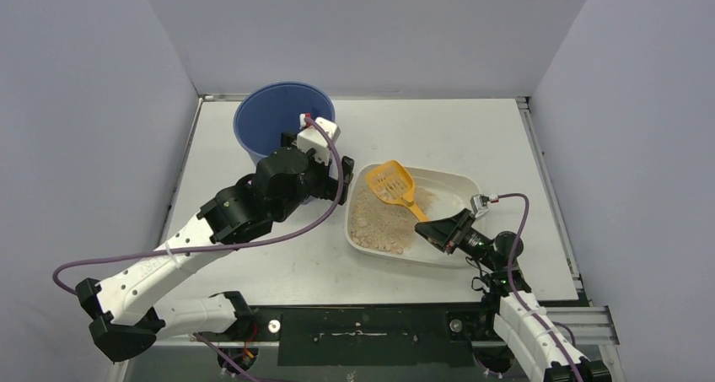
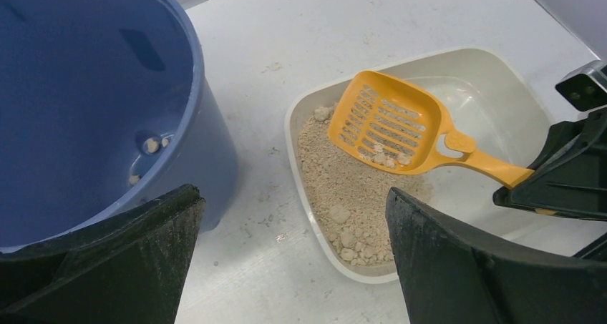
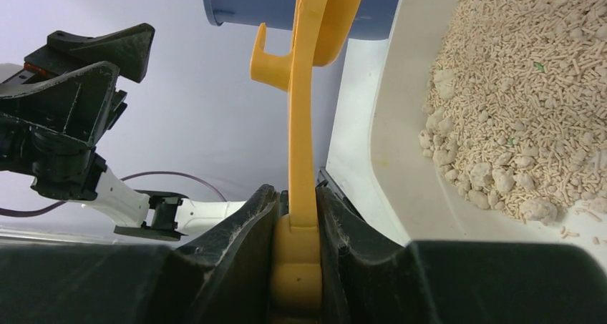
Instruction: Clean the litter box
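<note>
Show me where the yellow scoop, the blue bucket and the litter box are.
yellow scoop [image 1: 392, 182], top view, on its slotted head.
blue bucket [image 1: 268, 122], top view, on its inner wall.
litter box [image 1: 452, 191], top view, on the bare floor right of the scoop's handle.

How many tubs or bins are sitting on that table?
2: the blue bucket at the far left, and the litter box to its right, nearer the front. No others show.

litter box [image 1: 456, 183]: 1; blue bucket [image 1: 253, 131]: 1; yellow scoop [image 1: 390, 182]: 1; robot arms [image 1: 169, 264] [image 1: 524, 316]: 2
</note>
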Controlling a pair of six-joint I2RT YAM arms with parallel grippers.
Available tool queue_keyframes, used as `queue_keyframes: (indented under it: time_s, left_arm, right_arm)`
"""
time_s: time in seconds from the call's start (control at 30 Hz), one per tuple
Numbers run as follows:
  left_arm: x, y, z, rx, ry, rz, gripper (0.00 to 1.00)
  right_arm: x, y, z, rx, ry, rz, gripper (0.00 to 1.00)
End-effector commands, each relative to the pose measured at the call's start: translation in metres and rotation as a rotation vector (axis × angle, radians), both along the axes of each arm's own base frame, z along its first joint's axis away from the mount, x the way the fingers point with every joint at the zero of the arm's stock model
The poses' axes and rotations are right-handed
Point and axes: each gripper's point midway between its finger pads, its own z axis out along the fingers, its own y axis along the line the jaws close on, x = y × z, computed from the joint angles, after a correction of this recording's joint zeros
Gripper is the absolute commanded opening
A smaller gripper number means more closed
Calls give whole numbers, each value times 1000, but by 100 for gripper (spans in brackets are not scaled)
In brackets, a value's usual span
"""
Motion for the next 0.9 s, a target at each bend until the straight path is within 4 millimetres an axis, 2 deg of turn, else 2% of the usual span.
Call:
queue_keyframes:
  time_s: [0.0,0.1,0.23,0.3,0.33,0.4,0.5,0.57,0.67,0.73,0.87]
  left_arm:
    - [2,23,9,29,-63,67,97]
    - [3,37,13,39,-97,115,97]
    - [4,52,11,41,-134,169,97]
    - [2,58,9,28,-156,179,98]
    - [2,60,10,21,-166,184,97]
    - [1,64,10,8,-181,191,97]
    - [-2,69,11,-16,-207,195,97]
    - [-3,74,11,-32,-221,203,97]
    - [-5,77,11,-59,-238,208,97]
    - [-6,78,10,-71,-243,211,97]
    - [-5,82,3,-79,-243,227,97]
  right_arm:
    - [0,0,-1,-35,-47,5,0]
    - [2,-1,6,-16,-61,-12,0]
    - [5,-2,3,-12,-30,-23,0]
    - [0,4,12,16,-60,0,0]
    - [-3,8,9,-5,-48,33,0]
    - [8,0,2,-76,-20,2,0]
    - [8,0,18,7,-57,-14,0]
    - [15,-3,0,-91,-2,-17,0]
    - [11,-2,20,7,-63,-26,0]
    - [14,2,18,-42,-62,1,0]
    - [17,2,29,-37,-98,0,0]
